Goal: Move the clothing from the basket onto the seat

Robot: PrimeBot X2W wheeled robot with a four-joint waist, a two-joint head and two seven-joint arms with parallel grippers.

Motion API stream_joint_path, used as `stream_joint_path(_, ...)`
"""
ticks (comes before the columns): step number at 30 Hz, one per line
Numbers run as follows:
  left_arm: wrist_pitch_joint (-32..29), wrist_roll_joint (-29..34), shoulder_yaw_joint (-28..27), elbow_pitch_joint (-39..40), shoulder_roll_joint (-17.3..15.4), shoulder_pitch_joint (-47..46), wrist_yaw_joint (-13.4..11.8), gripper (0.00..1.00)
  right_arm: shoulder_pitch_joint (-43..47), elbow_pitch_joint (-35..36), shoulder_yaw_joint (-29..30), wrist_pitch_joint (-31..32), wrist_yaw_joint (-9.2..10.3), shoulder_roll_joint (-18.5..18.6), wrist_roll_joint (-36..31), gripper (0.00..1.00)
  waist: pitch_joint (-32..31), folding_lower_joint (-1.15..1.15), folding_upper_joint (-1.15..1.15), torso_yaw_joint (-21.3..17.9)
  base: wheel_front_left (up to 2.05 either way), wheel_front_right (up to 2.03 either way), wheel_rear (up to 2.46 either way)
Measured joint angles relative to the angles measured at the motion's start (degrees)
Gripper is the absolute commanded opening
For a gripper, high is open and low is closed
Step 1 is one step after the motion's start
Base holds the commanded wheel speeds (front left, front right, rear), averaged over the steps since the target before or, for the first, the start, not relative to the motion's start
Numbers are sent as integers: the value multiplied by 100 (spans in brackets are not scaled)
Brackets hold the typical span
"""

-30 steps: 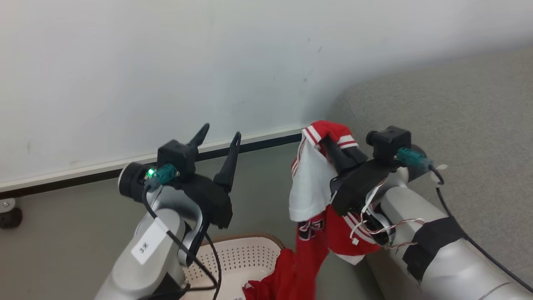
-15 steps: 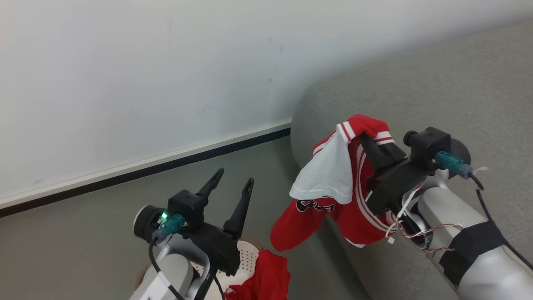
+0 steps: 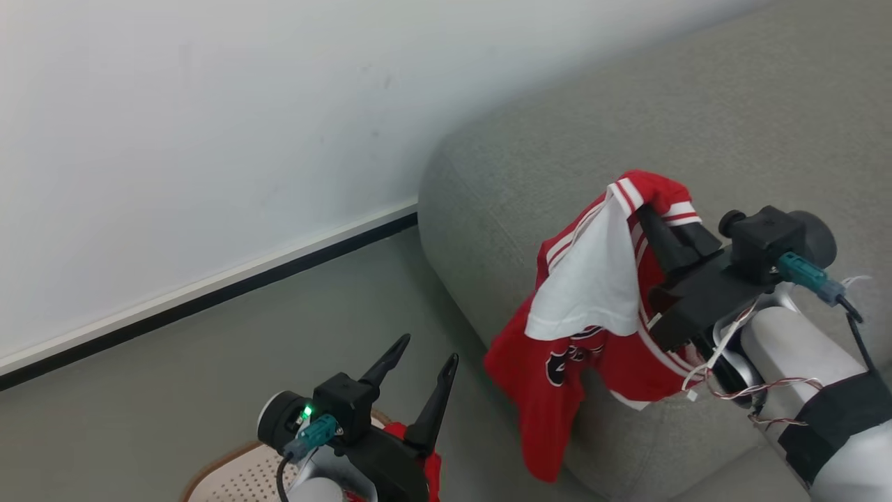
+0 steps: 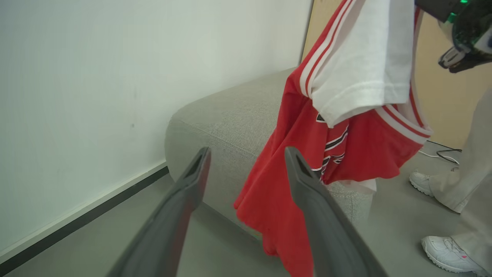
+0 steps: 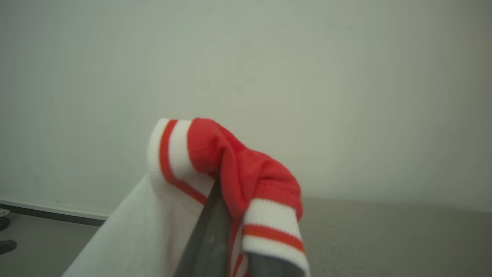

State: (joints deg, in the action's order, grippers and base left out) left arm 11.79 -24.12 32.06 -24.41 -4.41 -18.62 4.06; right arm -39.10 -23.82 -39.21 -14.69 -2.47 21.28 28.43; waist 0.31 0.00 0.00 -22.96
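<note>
**Hanging clothing at the seat's corner**

Grey, smooth floor [image 3: 174,390] all round, met by a white wall [image 3: 209,104] along a pale baseboard [image 3: 209,293] with a black strip. Against that wall, the grey woven seat [image 3: 557,139], rounded at its corner. At the bottom edge of the head view, the basket [image 3: 240,480] on the floor, with a scrap of red showing in it behind the left arm.

Clenched on the clothing [image 3: 585,300]: the right fingers [image 3: 672,240], pinching a red, white-striped cuff [image 3: 651,189] up above the seat's front edge, with the white panel and red body draped down past the seat's side. Touching the seat or not: cannot tell. Spread wide and gripping nothing: the left fingers [image 3: 435,401], above the basket.

Added by the left wrist view: a person [image 4: 457,181] at the far right, in pale trousers and white shoes [image 4: 447,256], with a tan panel [image 4: 446,104] behind. Added by the right wrist view: the cuff bunched over the fingers, against plain wall, with seat fabric low at the right.
</note>
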Motion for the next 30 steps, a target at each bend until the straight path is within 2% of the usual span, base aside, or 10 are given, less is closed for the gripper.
stream_joint_path(7,55,9,118,60,49,58,-4,100,130,343,229,0,52,287,-16,0,110,0,0,-263,0,0,0)
stream_joint_path(16,75,60,267,136,71,58,-10,100,-82,350,566,0,8,521,-9,0,389,0,0,-289,0,0,0)
stream_joint_path(22,65,113,280,334,53,36,-62,100,-900,54,895,-1,-75,668,52,0,690,0,0,-206,0,0,0)
stream_joint_path(30,-60,311,257,753,-163,-227,-60,100,-2366,-675,1432,58,-178,892,269,0,1250,1,1,-47,0,0,0)
